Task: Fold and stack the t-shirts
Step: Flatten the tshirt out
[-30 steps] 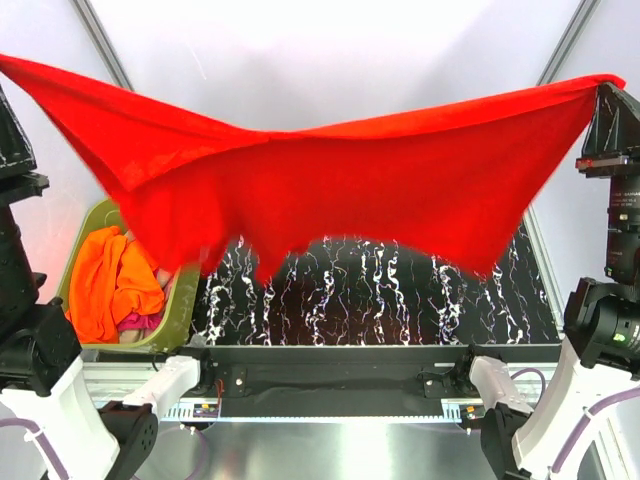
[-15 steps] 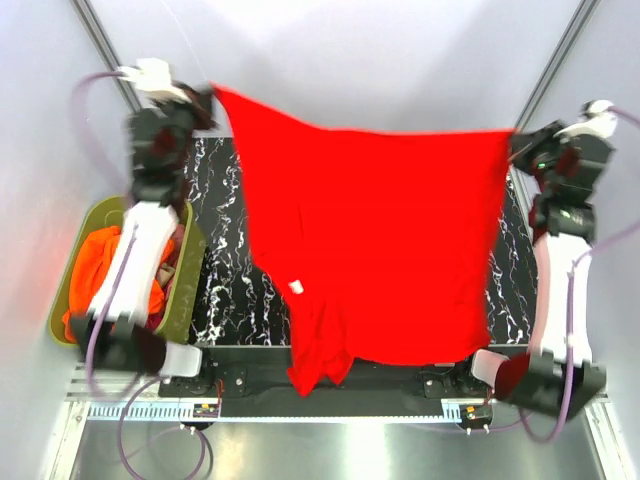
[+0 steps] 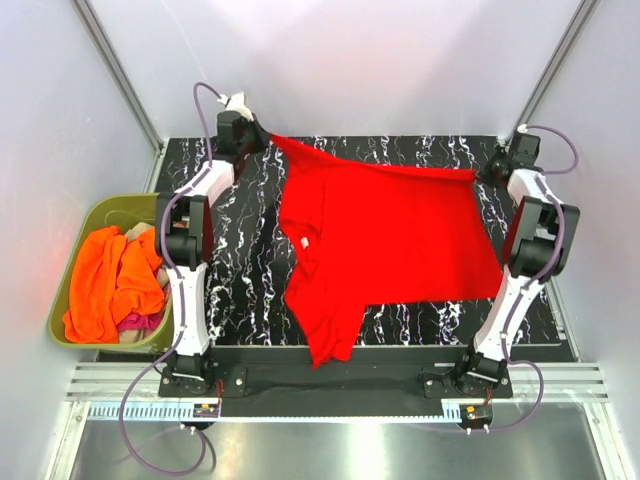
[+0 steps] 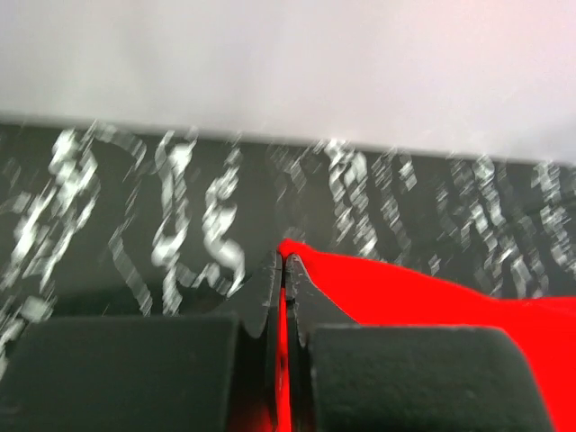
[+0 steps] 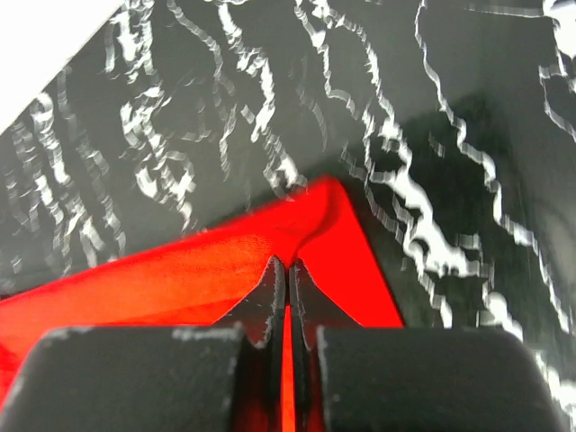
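Left pincer (image 4: 283, 263), right pincer (image 5: 286, 266) nipping red t-shirt (image 3: 400, 240), white neck label (image 3: 303, 242) illegible

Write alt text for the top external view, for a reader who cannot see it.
A red t-shirt lies spread on the black marbled table, its two far corners pinched by the shut left gripper and right gripper. At the left, an olive-green tub holds orange cloth.

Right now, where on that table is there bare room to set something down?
Bare table lies between the left arm and the red t-shirt, and along the near right edge. The shirt covers the middle; the tub is full.
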Robot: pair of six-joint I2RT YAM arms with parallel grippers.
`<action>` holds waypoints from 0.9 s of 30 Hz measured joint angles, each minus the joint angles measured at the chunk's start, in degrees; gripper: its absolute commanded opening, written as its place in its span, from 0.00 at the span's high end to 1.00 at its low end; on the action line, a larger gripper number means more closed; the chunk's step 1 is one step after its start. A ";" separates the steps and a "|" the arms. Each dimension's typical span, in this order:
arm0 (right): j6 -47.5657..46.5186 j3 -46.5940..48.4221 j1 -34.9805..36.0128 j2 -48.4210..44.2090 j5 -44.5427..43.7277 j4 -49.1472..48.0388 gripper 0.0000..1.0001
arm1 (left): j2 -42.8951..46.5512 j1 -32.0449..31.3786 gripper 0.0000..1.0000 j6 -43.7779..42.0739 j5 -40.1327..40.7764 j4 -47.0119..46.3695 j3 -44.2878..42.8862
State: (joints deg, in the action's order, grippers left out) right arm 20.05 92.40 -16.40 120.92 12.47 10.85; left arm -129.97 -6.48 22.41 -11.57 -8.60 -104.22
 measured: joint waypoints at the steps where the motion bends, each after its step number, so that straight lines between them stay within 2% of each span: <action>1: -0.26 2.73 -0.02 2.34 -0.02 0.85 1.00 | -0.72 -0.35 1.00 0.17 0.04 0.00 -1.62; 6: -0.48 10.08 -0.04 8.39 -0.85 3.50 0.98 | -2.62 -2.01 1.00 2.49 0.79 -0.63 -6.64; 9: -0.46 12.46 -0.04 10.36 -1.05 4.22 0.95 | -4.39 -2.47 0.99 4.79 1.55 -1.99 -7.54; 15: -0.44 18.18 -0.04 15.45 -1.11 5.18 0.94 | -9.66 -2.43 0.98 9.75 3.50 -2.36 -8.76; 19: 0.28 26.88 -0.04 21.55 -0.96 6.10 0.92 | -13.49 -2.45 1.00 12.85 4.17 -2.01 -11.69; 21: 1.07 32.59 -0.04 25.14 -0.81 6.54 0.88 | -15.67 -2.58 0.98 13.66 4.74 -1.14 -15.17; 22: 1.53 36.52 -0.04 27.32 -0.72 7.08 0.84 | -16.76 -2.67 0.92 13.70 5.05 -0.31 -17.51; 23: 2.21 40.72 -0.04 29.77 -0.52 7.34 0.70 | -17.70 -2.71 0.87 13.55 5.49 0.09 -19.65; 24: 3.04 44.59 -0.04 31.85 -0.28 8.20 0.64 | -18.18 -2.78 0.83 13.22 5.88 0.70 -21.11; 25: 3.72 49.51 -0.07 34.40 0.02 9.35 0.55 | -18.49 -2.84 0.69 12.92 6.51 1.79 -22.88; 27: 4.94 56.04 -0.11 37.42 0.68 11.76 0.44 | -18.49 -2.93 0.54 11.58 7.96 3.30 -25.22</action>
State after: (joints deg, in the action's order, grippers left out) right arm 24.99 148.44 -16.51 158.34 13.15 22.61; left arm -148.46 -9.41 34.00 -3.62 -5.30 -129.45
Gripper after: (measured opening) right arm 0.476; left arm 0.338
